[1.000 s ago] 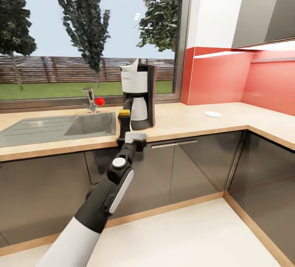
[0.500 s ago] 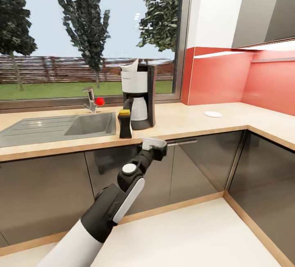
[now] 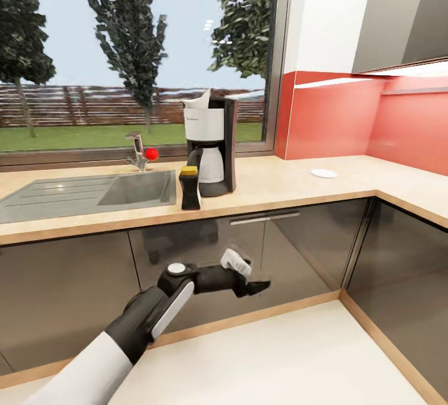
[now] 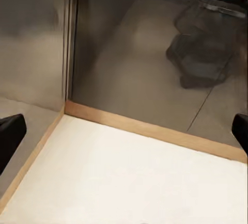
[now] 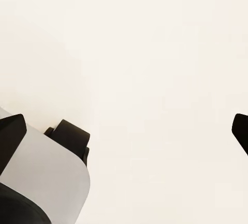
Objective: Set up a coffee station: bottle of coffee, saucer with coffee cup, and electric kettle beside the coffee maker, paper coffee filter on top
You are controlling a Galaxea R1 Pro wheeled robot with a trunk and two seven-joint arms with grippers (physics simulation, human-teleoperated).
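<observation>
**benchbot_fan:** Beige wood-look counter [image 3: 298, 190] is filling up. Coffee maker [image 3: 211, 147] stands at about 12 o'clock in the head view with the white paper coffee filter [image 3: 198, 101] perched on top, and the bottle of coffee [image 3: 190, 188] stands just beside it at its 8 o'clock, close to the sink [image 3: 87, 193]. The saucer [image 3: 324, 173] lies well apart, out toward 2 o'clock. No cup or kettle visible from here.

**kettle_kev:** What are the hands doing?

**benchbot_fan:** Left gripper [image 3: 252, 285] hangs low in front of the dark cabinet doors [image 3: 311, 249], fingers spread wide, holding nothing. In the left wrist view the two dark fingertips [image 4: 10, 136] sit at opposite edges with bare floor [image 4: 129, 177] between them. Right gripper's fingers [image 5: 11, 131] are just as wide apart over pale floor, also empty.

**kettle_kev:** So saucer next, I'd guess?

**benchbot_fan:** Probably. It looks thin, flat, hard and likely slick, so I'd pinch it across the rim at one edge rather than try from above. Chips easily if dropped. It's light, so gentle squeeze.
</observation>
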